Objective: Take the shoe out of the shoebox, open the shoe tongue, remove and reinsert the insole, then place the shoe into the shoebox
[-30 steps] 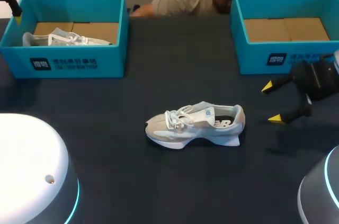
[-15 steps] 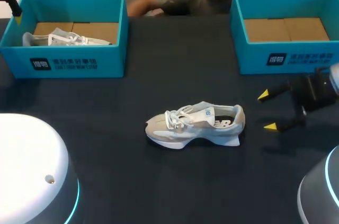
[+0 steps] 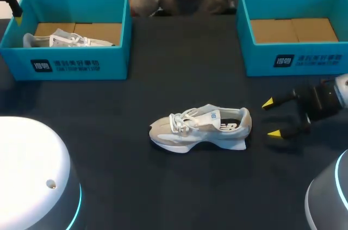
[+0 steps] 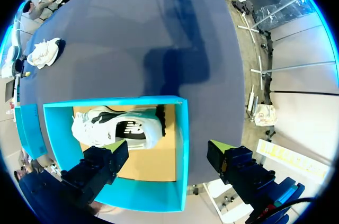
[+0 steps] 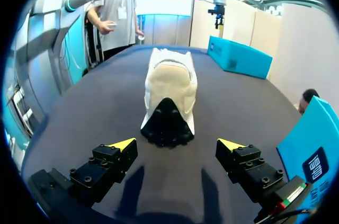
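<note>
Shoe (image 3: 201, 126) is lying upright on its sole on the tabletop (image 3: 163, 186). The right claw (image 3: 271, 118) is hovering just beside the shoe's heel, fingers spread wide and grasping nothing. The left claw (image 4: 168, 149), likewise released, is hanging well apart from the shoe, out past its toe, where a shoebox (image 3: 81, 67) is holding a second shoe (image 3: 65, 40).

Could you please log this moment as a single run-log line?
shoe: on table, outside boxes | right gripper: open, facing its heel | left gripper: open, above left shoebox holding second shoe
</note>
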Controlling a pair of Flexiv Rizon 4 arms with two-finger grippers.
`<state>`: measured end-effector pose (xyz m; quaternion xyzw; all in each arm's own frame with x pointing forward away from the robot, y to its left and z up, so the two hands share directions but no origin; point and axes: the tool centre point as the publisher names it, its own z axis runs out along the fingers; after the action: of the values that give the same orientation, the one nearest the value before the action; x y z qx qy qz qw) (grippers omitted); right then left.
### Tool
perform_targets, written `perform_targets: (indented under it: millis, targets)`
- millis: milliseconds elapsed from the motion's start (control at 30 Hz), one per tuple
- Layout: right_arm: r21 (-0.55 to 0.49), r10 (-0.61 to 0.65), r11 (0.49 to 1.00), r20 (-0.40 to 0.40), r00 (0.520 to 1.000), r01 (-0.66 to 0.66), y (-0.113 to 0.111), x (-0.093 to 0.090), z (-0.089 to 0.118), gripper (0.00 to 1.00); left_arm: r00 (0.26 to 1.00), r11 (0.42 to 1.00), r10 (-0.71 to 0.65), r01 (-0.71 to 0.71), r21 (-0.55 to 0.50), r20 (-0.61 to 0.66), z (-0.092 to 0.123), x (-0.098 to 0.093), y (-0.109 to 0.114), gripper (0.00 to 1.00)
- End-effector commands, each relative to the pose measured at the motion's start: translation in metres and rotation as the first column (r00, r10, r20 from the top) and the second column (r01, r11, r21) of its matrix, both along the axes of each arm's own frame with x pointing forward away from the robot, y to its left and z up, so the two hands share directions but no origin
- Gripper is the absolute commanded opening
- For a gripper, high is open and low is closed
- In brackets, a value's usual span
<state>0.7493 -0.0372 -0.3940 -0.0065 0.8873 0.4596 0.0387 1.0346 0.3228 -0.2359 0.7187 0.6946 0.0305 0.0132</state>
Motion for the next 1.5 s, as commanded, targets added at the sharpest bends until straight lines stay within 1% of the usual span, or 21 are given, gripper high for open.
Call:
perform_targets:
  millis: [33, 133, 233, 267, 300, 433, 767, 933, 1100, 1300, 1500]
  targets:
    - [-0.002, 0.000, 1.000, 0.004, 1.000, 0.000, 0.003, -0.004, -0.007, 1.00, 1.000, 1.000, -0.001, 0.001, 0.002, 0.004, 0.001, -0.002, 0.000, 1.00]
    - [-0.003, 0.001, 1.000, -0.008, 1.000, -0.001, 0.007, -0.005, -0.008, 1.00, 1.000, 1.000, -0.001, 0.001, 0.002, 0.004, 0.001, -0.002, 0.000, 1.00]
    - [0.003, -0.023, 1.000, -0.031, 0.999, 0.024, 0.011, -0.007, -0.011, 1.00, 1.000, 1.000, -0.001, 0.001, 0.002, 0.004, 0.001, -0.002, 0.000, 1.00]
    - [-0.010, -0.029, 1.000, -0.032, 0.999, 0.029, 0.012, -0.007, -0.012, 1.00, 1.000, 1.000, -0.001, 0.001, 0.002, 0.004, 0.001, -0.002, 0.000, 1.00]
    - [0.009, -0.039, 0.999, -0.026, 0.999, 0.039, 0.015, -0.007, -0.012, 1.00, 1.000, 1.000, -0.001, 0.001, 0.002, 0.004, 0.001, -0.002, 0.000, 1.00]
    - [0.025, -0.064, 0.998, -0.020, 0.998, 0.064, 0.024, -0.009, -0.012, 1.00, 1.000, 1.000, -0.001, 0.001, 0.002, 0.004, 0.001, -0.002, 0.000, 1.00]
    - [0.038, -0.073, 0.997, -0.030, 0.997, 0.074, 0.046, -0.017, -0.014, 1.00, 1.000, 1.000, -0.001, 0.001, 0.002, 0.004, 0.001, -0.002, 0.000, 1.00]
    - [0.053, -0.079, 0.995, -0.038, 0.996, 0.081, 0.056, -0.015, -0.016, 1.00, 1.000, 1.000, -0.001, 0.001, 0.002, 0.004, 0.001, -0.002, 0.000, 1.00]
    - [0.059, -0.073, 0.995, -0.042, 0.996, 0.075, 0.066, -0.012, -0.012, 1.00, 1.000, 1.000, -0.001, 0.001, 0.002, 0.004, 0.001, -0.002, 0.000, 1.00]
    - [0.063, -0.068, 0.995, -0.054, 0.996, 0.072, 0.073, -0.014, -0.010, 1.00, 1.000, 1.000, -0.001, 0.001, 0.002, 0.004, 0.001, -0.002, 0.000, 1.00]
    - [0.073, -0.071, 0.994, -0.066, 0.995, 0.076, 0.082, -0.016, -0.013, 1.00, 1.000, 1.000, -0.001, 0.001, 0.002, 0.004, 0.001, -0.002, 0.000, 1.00]
